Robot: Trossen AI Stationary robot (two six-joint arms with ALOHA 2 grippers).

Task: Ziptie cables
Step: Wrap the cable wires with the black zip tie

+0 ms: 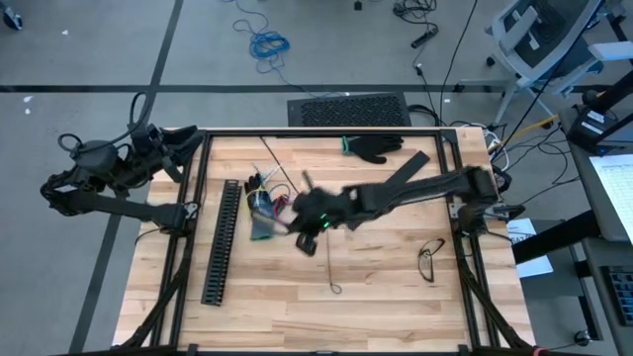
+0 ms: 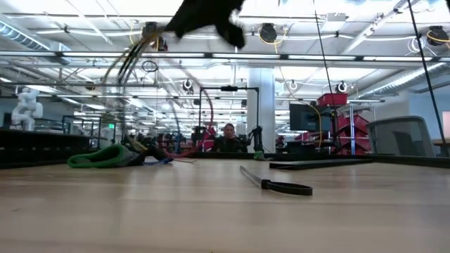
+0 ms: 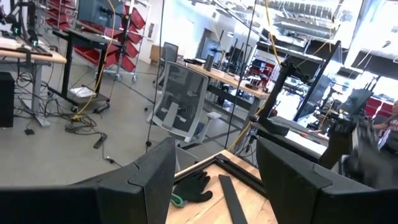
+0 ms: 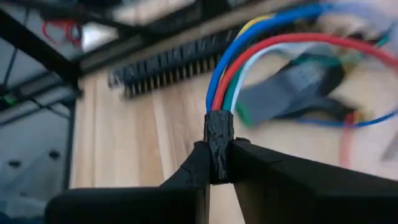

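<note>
The cables (image 1: 261, 196) are a bundle of blue, red, green, white and yellow wires, joined at one end by a black wrap. My right gripper (image 4: 219, 163) is over the table's middle (image 1: 295, 223) and is shut on that wrapped end. In the low view the wires (image 2: 131, 70) arc down from the raised gripper (image 2: 211, 17) to the tabletop. A black zip tie (image 2: 278, 185) (image 1: 327, 263) lies flat on the table near the gripper. My left gripper (image 3: 216, 149) is open and waits at the table's far left corner (image 1: 183, 148). My right gripper pinches the bundle's black-wrapped end (image 4: 219, 134) between its two fingers (image 4: 193, 171). The fingers come from the table's right, and the wires run on past the fingertips. The held end is lifted clear. The rest of the bundle hangs down, and its far part (image 2: 140, 151) rests on the table.
A long black slotted channel (image 1: 223, 242) lies along the left side. A green and dark piece (image 2: 105, 156) sits by the cables' lower end. A black glove (image 1: 376, 148) lies at the far edge and glasses (image 1: 430, 259) at the right. A person (image 2: 228, 137) sits beyond the table.
</note>
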